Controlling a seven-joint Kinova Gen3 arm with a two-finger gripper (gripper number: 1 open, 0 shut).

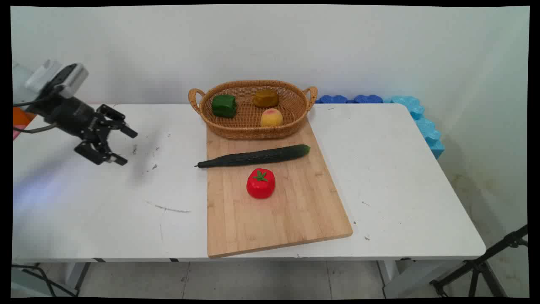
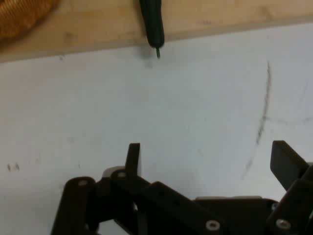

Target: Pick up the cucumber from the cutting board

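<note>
Nearest to us, the front edge of the white table runs across the main view, with grey floor tiles below it and a black tripod leg cut off at the lower right corner. We see scuffs and a thin dark scratch on the tabletop to the left of a wooden cutting board, whose near corner reaches almost to the table's edge.

On the board a red tomato sits just in front of a long dark green cucumber, which lies across the board with its stem end poking past the left edge over the bare table. In the hand view we get only that stem tip; the remainder is cut off at the top, as is all but a corner of the basket.

Out to the left, held above the table and well apart from the board, the gripper has its two fingers spread wide with nothing between them. Its fingers rise from the bottom of the hand view over empty white surface, and the cucumber's tip is the thing nearest to it.

Further back, a wicker basket with two handles rests on the board's far end. Inside it we make out a green pepper, a brownish-yellow piece we cannot identify, and a peach.

Behind the table's far right corner, blue foam blocks line the plain white wall; at the far left edge a bit of something orange is mostly hidden behind the arm.
</note>
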